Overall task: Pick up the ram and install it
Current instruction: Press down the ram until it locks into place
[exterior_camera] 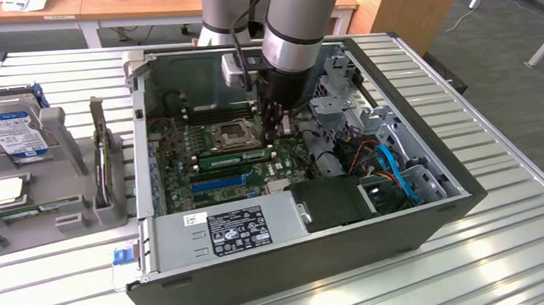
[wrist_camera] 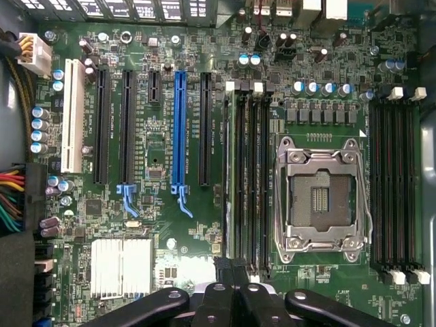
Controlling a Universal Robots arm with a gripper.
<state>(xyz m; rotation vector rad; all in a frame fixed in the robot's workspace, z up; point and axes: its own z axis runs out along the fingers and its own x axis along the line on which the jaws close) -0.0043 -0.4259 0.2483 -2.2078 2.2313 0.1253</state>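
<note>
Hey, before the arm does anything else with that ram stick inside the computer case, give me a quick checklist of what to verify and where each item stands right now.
1. Ram standing on its long edge right beside the CPU socket: ok.
2. Claw shut: ok.
3. Claw positioned at the ram's end toward the exterior view's right: ok.
4. Claw actually touching the ram: cannot tell.
5. Ram pressed fully home: cannot tell.
6. Blue cables lying clear of the ram: ok.
</note>
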